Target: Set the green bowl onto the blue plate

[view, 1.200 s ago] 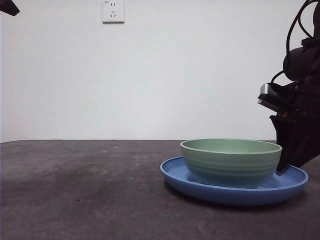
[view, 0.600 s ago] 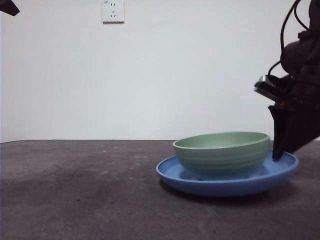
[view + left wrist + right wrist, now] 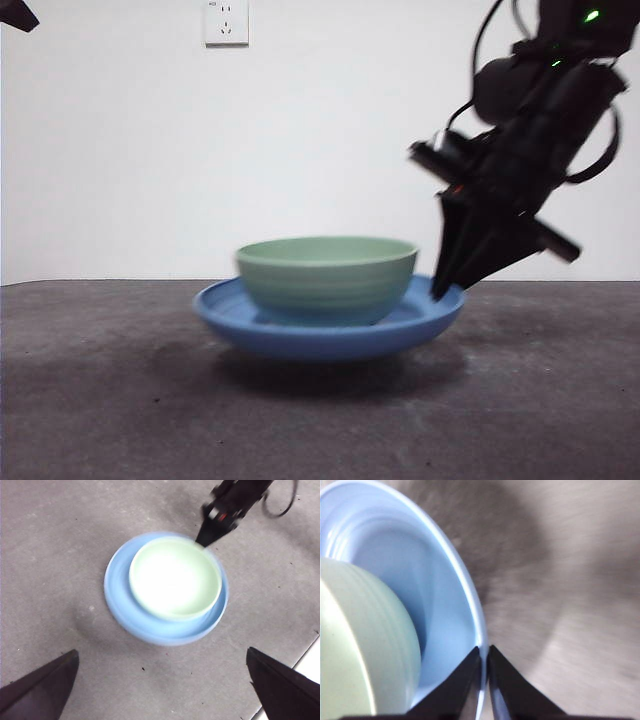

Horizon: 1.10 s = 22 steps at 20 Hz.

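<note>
The green bowl [image 3: 327, 280] sits in the blue plate [image 3: 300, 338], near the middle of the front view. The plate hangs a little above the table, with a shadow under it. My right gripper [image 3: 445, 288] is shut on the plate's right rim; in the right wrist view the gripper [image 3: 484, 651] pinches the plate's rim [image 3: 465, 587] beside the bowl [image 3: 360, 645]. My left gripper [image 3: 161, 652] is open and empty, high above the bowl [image 3: 175, 577] and plate [image 3: 117, 605]. The right gripper [image 3: 206, 537] also shows there, at the plate's edge.
A white wall socket [image 3: 226, 20] is on the back wall. The left arm shows only as a black tip [image 3: 15, 13] at the top left corner. The dark table [image 3: 120, 400] ends at a pale edge [image 3: 310, 655] in the left wrist view.
The right gripper has carried the plate, with the bowl in it, to the left and up off the table. The gripper now stands higher and further left.
</note>
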### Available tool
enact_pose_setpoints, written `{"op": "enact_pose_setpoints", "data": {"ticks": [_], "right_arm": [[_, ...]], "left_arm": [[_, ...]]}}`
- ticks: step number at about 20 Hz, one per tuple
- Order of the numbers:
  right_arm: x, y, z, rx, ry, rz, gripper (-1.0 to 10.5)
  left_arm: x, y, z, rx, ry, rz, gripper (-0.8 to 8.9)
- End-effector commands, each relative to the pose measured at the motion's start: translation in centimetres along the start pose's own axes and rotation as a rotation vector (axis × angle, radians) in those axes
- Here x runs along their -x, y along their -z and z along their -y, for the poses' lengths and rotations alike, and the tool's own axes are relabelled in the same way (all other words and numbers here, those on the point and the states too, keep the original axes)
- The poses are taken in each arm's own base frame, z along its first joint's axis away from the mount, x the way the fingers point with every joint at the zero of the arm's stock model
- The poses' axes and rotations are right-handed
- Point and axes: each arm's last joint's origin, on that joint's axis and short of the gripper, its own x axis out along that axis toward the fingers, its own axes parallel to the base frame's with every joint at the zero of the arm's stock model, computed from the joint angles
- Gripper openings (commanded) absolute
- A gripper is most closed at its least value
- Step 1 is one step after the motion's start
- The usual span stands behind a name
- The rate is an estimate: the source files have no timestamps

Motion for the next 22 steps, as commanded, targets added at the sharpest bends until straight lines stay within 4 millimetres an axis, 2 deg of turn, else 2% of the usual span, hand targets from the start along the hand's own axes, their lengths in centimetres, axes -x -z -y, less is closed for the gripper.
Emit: {"op": "enact_pose_setpoints", "data": {"ticks": [1,4,8,11,12,15,18,20,22], "right_arm": [[-2.3,-0.3,-0.4,-0.024,-0.018,-0.043,0.1],[-3.9,-0.2,-0.4,-0.02,-0.018,-0.073,0.1],[-3.9,-0.2,-0.5,-0.014,-0.018,-0.072,0.2],[-3.8,-0.3,-0.5,-0.005,-0.006,-0.066,2.1],[-3.7,-0.4,-0.6,-0.001,0.006,-0.06,2.3],[-1.9,-1.2,-1.2,0.022,0.071,-0.04,2.3],[1.5,-2.0,-2.5,0.077,0.161,0.002,2.3],[4.3,-1.9,-3.6,0.12,0.207,0.033,3.1],[7.1,-0.9,-4.8,0.171,0.207,0.074,4.3]], "left_arm": [[0.1,-0.3,0.1,0.001,0.006,0.016,7.19],[0.1,-0.3,0.1,0.001,0.006,0.015,7.19],[0.1,-0.3,0.1,0.002,0.006,0.012,7.19],[0.1,-0.3,0.1,0.002,0.006,0.012,7.19],[0.1,-0.3,0.1,0.002,0.006,0.012,7.19],[0.1,-0.3,0.1,0.002,0.006,0.01,7.19],[0.1,-0.3,0.1,0.002,0.006,0.011,7.19],[0.1,-0.3,0.1,0.002,0.006,0.013,7.19],[0.1,-0.3,0.1,0.002,0.006,0.013,7.19]]}}
